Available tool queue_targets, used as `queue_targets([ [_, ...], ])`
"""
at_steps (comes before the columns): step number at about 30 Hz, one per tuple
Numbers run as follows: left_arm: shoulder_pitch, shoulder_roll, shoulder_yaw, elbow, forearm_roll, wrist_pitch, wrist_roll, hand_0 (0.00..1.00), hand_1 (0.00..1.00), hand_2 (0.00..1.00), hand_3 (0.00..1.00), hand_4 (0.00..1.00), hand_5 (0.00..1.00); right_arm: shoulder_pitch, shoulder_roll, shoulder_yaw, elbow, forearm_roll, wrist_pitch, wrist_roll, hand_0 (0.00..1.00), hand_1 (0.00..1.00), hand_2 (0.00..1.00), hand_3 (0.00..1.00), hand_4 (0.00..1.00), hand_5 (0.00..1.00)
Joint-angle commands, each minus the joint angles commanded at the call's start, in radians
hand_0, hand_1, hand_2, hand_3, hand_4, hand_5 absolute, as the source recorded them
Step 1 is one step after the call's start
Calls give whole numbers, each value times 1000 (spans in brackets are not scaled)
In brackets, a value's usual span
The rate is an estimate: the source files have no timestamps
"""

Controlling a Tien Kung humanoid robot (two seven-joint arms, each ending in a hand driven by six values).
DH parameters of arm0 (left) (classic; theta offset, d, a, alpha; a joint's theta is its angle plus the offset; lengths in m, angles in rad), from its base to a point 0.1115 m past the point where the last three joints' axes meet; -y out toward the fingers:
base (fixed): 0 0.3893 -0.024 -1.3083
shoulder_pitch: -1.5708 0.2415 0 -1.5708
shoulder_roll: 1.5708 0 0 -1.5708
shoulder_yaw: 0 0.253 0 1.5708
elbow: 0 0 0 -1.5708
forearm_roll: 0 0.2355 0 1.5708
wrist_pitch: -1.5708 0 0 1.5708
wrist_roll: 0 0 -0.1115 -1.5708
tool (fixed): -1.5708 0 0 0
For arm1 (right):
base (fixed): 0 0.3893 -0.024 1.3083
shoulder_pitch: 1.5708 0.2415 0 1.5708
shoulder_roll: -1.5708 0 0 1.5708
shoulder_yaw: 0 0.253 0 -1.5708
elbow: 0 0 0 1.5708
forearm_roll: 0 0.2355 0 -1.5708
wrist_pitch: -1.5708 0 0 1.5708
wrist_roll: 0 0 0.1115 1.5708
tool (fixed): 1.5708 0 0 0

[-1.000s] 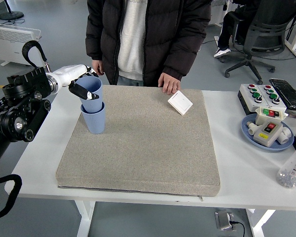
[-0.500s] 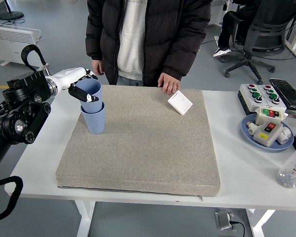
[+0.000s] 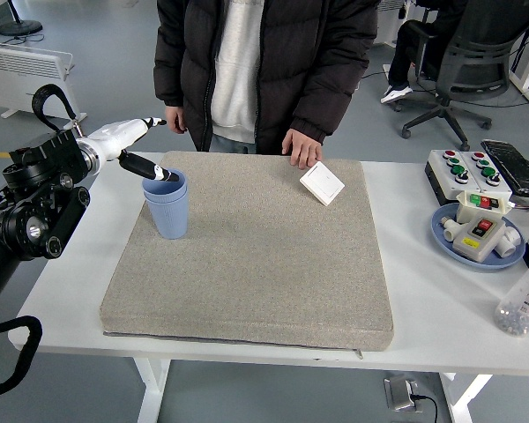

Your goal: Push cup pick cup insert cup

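Two blue cups [image 3: 167, 204] are standing nested on the far-left part of the grey mat [image 3: 251, 256], the upper one now sitting deep, only its rim showing above the lower; a second ago it was still riding high in the left hand's grip. The left hand [image 3: 132, 148] is now spreading open at the far-left of the stack, holding nothing, one dark finger [image 3: 146, 167] lying over the rim, another pointing away toward the far side. Judging from this, the insert is done and the hand is letting go; what remains is clearing the arm without tipping the stack. The right hand is not showing. A person is standing at the far edge, one hand [image 3: 301, 147] resting on the mat beside a white switch plate [image 3: 322, 183], unmoved. The mat is covering most of the white table [image 3: 441, 291]. On the right, a button box [image 3: 462, 170], a blue plate [image 3: 447, 240] of parts, and a bottle [image 3: 522, 302]. Beyond: grey floor, a radiator [image 3: 18, 70], an office chair [image 3: 472, 62].
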Motion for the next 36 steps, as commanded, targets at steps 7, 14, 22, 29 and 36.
queue_targets([
  [7, 51, 29, 10, -72, -139, 137, 12, 869, 892, 998, 944, 798, 780, -3, 1, 1, 0, 2, 0, 0, 756, 629, 649, 559, 82, 460],
  [14, 155, 72, -36, -233, -437, 168, 76, 763, 775, 843, 775, 706, 872, -14, 0, 10, 0, 8, -1, 1, 756, 629, 649, 559, 81, 459],
  [22, 343, 68, -216, -491, -775, 217, 113, 766, 775, 859, 784, 623, 998, -14, 0, 27, 0, 24, -3, 9, 756, 622, 648, 559, 82, 459],
  [29, 481, 103, -330, -678, -1067, 246, 129, 784, 794, 879, 811, 627, 998, -12, 0, 49, 0, 24, -3, 12, 756, 623, 650, 559, 82, 460],
  [36, 685, 128, -390, -882, -1360, 286, 75, 818, 838, 939, 904, 623, 998, -14, 0, 66, 0, 27, -3, 17, 756, 619, 648, 559, 82, 460],
])
